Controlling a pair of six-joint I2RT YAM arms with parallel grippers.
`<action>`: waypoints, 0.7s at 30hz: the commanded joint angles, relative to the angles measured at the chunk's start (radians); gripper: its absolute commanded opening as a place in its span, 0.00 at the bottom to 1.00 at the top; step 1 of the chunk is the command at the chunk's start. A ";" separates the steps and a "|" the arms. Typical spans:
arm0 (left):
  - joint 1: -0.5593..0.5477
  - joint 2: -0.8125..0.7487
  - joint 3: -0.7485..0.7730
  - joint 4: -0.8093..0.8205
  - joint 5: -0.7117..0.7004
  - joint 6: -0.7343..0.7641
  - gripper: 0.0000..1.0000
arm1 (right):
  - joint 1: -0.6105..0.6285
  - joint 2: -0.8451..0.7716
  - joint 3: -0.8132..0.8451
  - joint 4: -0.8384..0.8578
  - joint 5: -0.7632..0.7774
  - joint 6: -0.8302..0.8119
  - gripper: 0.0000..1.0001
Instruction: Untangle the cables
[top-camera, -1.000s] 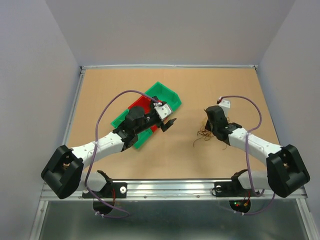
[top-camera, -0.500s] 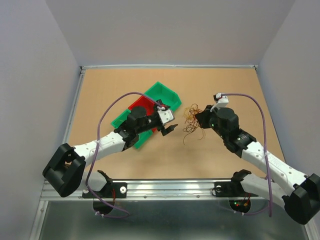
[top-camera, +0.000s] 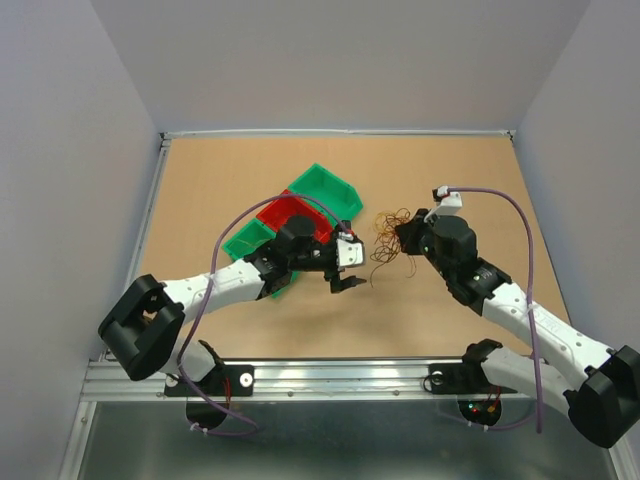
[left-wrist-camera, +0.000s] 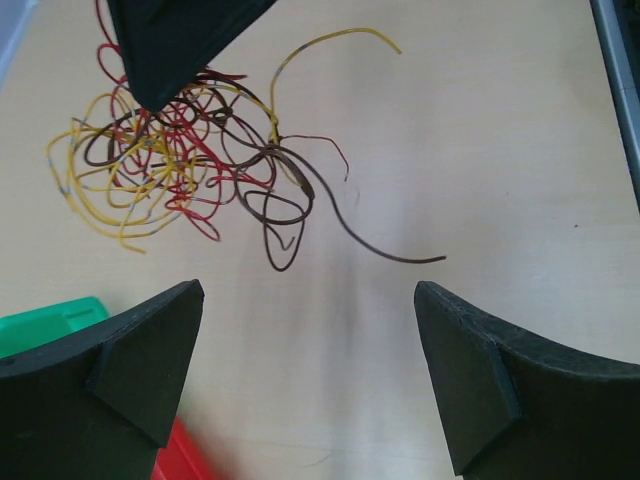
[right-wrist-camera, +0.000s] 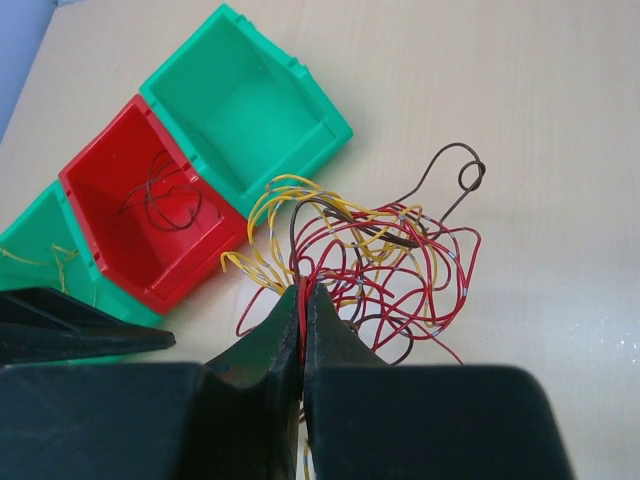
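Hanging in a loose clump of red, yellow and dark brown, the cables (right-wrist-camera: 370, 250) are pinched in the clenched right claw (right-wrist-camera: 303, 292) over the middle of the tabletop (right-wrist-camera: 560, 120). The left claw (left-wrist-camera: 305, 310) faces them, jaws spread wide and grasping nothing. Beside it stand a red bin (right-wrist-camera: 95, 215), with a dark strand (right-wrist-camera: 165, 200) inside, and green bins (right-wrist-camera: 240, 95).

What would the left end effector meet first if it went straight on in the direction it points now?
Probably the dark brown strand trailing from the cables, which hang from the shut right end effector. The open left end effector may pass under it; depth is unclear.
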 joint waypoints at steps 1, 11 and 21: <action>-0.011 0.031 0.083 -0.030 0.035 -0.032 0.99 | 0.002 -0.003 -0.015 0.064 0.112 0.051 0.01; -0.013 0.101 0.160 -0.081 0.053 -0.098 0.98 | 0.002 0.019 -0.027 0.102 0.223 0.082 0.01; -0.020 0.268 0.285 -0.099 0.015 -0.196 0.91 | 0.009 0.029 -0.036 0.141 0.281 0.097 0.01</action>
